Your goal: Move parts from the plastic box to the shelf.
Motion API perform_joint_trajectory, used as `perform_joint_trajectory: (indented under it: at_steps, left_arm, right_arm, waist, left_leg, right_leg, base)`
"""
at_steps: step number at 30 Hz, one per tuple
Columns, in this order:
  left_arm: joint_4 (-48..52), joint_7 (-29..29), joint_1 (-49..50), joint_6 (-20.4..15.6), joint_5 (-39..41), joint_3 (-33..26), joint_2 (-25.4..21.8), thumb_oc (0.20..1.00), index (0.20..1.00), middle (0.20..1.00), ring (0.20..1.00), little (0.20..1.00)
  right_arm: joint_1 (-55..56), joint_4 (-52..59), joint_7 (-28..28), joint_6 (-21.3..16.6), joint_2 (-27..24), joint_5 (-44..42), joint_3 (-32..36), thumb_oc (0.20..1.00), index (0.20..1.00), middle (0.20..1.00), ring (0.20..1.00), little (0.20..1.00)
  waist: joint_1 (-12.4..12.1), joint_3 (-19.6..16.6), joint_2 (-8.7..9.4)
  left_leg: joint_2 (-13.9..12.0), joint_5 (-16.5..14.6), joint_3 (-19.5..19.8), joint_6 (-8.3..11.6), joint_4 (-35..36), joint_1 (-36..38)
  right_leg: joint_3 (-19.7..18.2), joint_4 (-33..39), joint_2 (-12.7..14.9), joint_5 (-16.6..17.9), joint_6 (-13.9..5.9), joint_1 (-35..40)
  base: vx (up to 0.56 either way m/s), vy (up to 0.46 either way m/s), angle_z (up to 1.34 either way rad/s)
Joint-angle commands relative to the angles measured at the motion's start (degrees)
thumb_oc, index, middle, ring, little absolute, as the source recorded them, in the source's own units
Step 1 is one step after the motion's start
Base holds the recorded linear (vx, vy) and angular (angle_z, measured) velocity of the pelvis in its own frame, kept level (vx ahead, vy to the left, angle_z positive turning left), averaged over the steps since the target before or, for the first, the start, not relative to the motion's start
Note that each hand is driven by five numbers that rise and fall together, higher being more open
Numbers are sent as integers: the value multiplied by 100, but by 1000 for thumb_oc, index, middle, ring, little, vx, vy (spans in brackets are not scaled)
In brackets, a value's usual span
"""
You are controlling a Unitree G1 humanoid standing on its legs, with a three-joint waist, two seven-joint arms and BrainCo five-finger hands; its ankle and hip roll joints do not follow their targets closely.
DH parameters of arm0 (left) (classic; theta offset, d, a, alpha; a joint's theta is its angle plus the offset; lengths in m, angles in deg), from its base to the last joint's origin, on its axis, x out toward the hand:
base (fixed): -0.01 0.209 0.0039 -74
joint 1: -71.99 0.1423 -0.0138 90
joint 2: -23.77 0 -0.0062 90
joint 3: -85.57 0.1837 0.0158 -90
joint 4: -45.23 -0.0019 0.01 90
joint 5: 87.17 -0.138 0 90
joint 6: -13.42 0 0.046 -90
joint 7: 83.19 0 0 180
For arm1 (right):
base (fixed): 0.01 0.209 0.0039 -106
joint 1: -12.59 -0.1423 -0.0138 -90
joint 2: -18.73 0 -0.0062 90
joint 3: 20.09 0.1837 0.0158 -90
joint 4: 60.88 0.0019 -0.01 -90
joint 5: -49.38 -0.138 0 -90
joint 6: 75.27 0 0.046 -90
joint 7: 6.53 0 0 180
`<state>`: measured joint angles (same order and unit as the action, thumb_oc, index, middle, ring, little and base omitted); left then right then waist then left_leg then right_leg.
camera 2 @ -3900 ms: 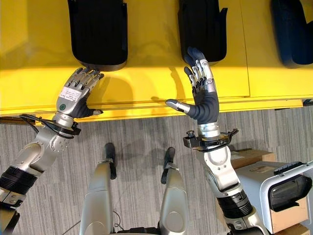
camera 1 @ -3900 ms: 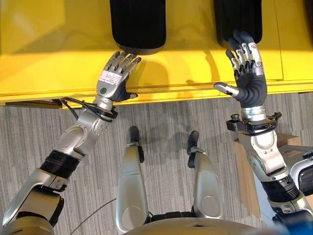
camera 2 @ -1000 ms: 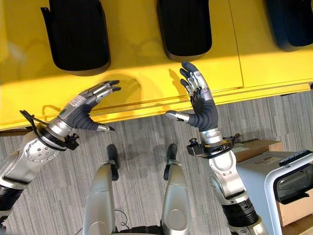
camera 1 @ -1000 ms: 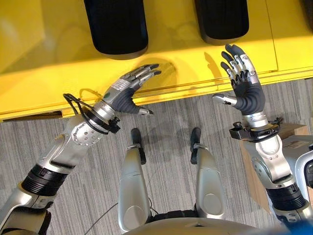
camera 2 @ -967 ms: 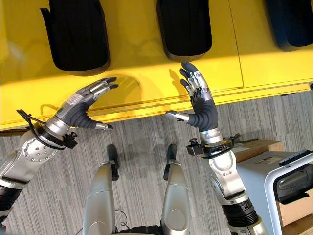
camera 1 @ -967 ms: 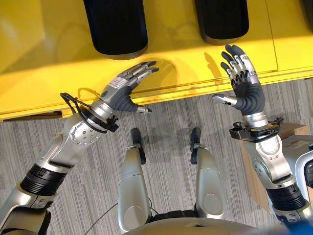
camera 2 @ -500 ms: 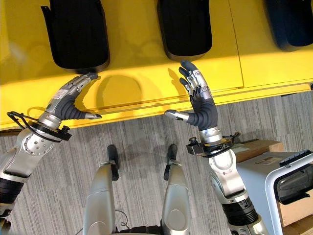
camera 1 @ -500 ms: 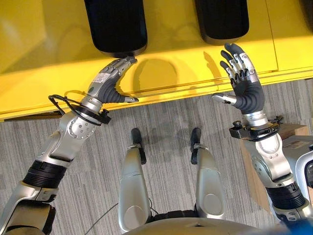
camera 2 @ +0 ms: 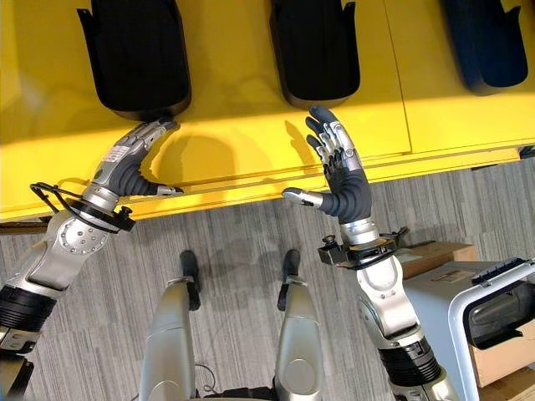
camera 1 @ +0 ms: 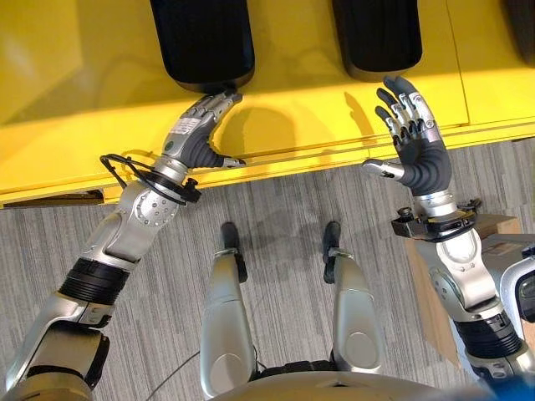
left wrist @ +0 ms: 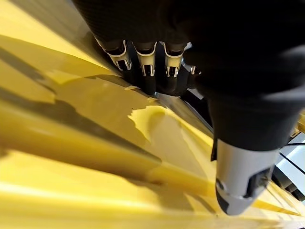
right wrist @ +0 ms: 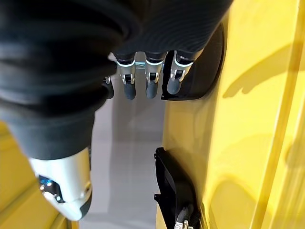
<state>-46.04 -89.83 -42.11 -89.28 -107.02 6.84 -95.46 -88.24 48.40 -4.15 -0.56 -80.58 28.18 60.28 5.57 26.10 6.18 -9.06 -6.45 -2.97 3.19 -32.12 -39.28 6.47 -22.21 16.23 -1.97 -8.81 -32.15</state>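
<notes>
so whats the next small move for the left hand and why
Probably a slight nudge forward on the left black part. The left hand has straight fingers with their tips at that part's near edge on the yellow shelf, holding nothing. The right hand hovers open, short of the other black part.

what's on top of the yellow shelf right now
Black parts lie on the yellow shelf: one at the left hand's fingertips, one beyond the raised, open right hand, a third further right. Their far ends are cut off.
</notes>
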Motion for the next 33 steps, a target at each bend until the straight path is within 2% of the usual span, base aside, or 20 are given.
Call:
perform_joint_trajectory:
  at_steps: [1, 8, 12, 13, 17, 20, 21, 22, 24, 25, 30, 33]
  left_arm:
    - [-219, 0, -57, 19, -137, 86, 223, 1000, 1000, 1000, 1000, 1000]
    - [245, 151, 279, -105, 4, -3, 249, 1000, 1000, 1000, 1000, 1000]
    - [732, 441, 946, -215, 556, -138, 371, 1000, 1000, 1000, 1000, 1000]
    - [940, 493, 1324, -281, 1002, -135, 439, 1000, 1000, 1000, 1000, 1000]
    - [1121, 538, 1638, -345, 1433, -123, 523, 1000, 1000, 1000, 1000, 1000]
    - [1218, 570, 1985, -658, 2748, -76, 773, 1000, 1000, 1000, 1000, 1000]
    - [1200, 551, 2034, -682, 2950, -44, 830, 1000, 1000, 1000, 1000, 1000]
    - [1165, 704, 2136, -698, 3461, 61, 909, 1000, 1000, 1000, 1000, 1000]
    - [1025, 759, 2229, -760, 3752, 138, 971, 1000, 1000, 1000, 1000, 1000]
    - [898, 878, 2398, -744, 4217, 124, 1101, 1000, 1000, 1000, 1000, 1000]
    - [803, 1100, 2815, -799, 4775, -36, 1351, 1000, 1000, 1000, 1000, 1000]
    - [658, 1174, 2979, -837, 5234, -310, 1681, 1000, 1000, 1000, 1000, 1000]
  right_arm:
    - [-28, 467, -40, -280, 17, -149, 205, 1000, 1000, 1000, 1000, 1000]
    - [12, 489, -49, -298, 7, -168, 246, 1000, 1000, 1000, 1000, 1000]
    - [18, 507, -24, -317, 28, -155, 285, 1000, 1000, 1000, 1000, 1000]
    - [14, 521, 0, -345, 23, -146, 284, 1000, 1000, 1000, 1000, 1000]
    - [15, 516, 15, -371, 24, -127, 244, 1000, 1000, 1000, 1000, 1000]
    - [-23, 488, 111, -492, -12, -97, 111, 1000, 1000, 1000, 1000, 1000]
    - [-23, 485, 127, -507, -25, -81, 74, 1000, 1000, 1000, 1000, 1000]
    - [-16, 465, 145, -551, -45, -59, 20, 1000, 1000, 1000, 1000, 1000]
    - [-9, 439, 166, -578, -63, -42, -20, 1000, 1000, 1000, 1000, 1000]
    - [49, 390, 157, -603, -76, -86, -33, 1000, 1000, 1000, 1000, 1000]
    - [305, 301, 90, -640, -98, -127, 103, 1000, 1000, 1000, 1000, 1000]
    - [487, 204, 47, -642, -70, -195, 189, 1000, 1000, 1000, 1000, 1000]
  waist:
    - [104, -114, -7]
    - [77, -107, -21]
    - [29, -108, -32]
    - [-7, -108, -36]
    - [-37, -131, -46]
    - [-111, -192, -57]
    - [-126, -216, -65]
    - [-146, -235, -73]
    - [-150, -273, -89]
    - [-155, -355, -123]
    - [-159, -582, -223]
    - [-145, -801, -276]
  left_leg:
    - [-165, 135, 141, 78, 193, -44]
    - [-156, 128, 152, 79, 207, -26]
    - [-152, 128, 152, 71, 230, 3]
    - [-143, 128, 154, 62, 223, 20]
    - [-130, 145, 163, 58, 263, 74]
    - [-136, 225, 191, 69, 429, 284]
    - [-139, 249, 199, 73, 492, 359]
    - [-176, 329, 202, 91, 691, 596]
    - [-223, 437, 179, 121, 931, 886]
    - [-282, 568, 148, 138, 1253, 1186]
    - [-463, 1021, 40, 241, 2184, 1936]
    - [-592, 1244, -60, 317, 2686, 2322]
  right_leg:
    - [-42, -422, -37, -359, 63, 264]
    - [-52, -430, -43, -373, 73, 268]
    - [-42, -442, -42, -374, 78, 269]
    - [-44, -456, -49, -380, 86, 282]
    - [-41, -435, -55, -369, 81, 340]
    - [3, -301, -75, -323, 63, 536]
    - [1, -273, -94, -316, 60, 580]
    - [16, -123, -135, -282, 46, 782]
    - [40, 49, -175, -232, 30, 1001]
    - [39, 233, -250, -184, 16, 1203]
    - [93, 934, -412, -14, -10, 1713]
    - [61, 1312, -542, 40, -1, 1974]
  base:
    - [0, 0, 0]
    - [-2, -2, -1]
    - [0, 0, 0]
    - [0, 0, 0]
    - [-1, -8, 0]
    - [11, -65, 0]
    - [54, -105, -1]
    - [87, -112, 1]
    - [90, -91, 4]
    - [88, -75, -6]
    - [93, -84, -13]
    - [94, -76, -19]
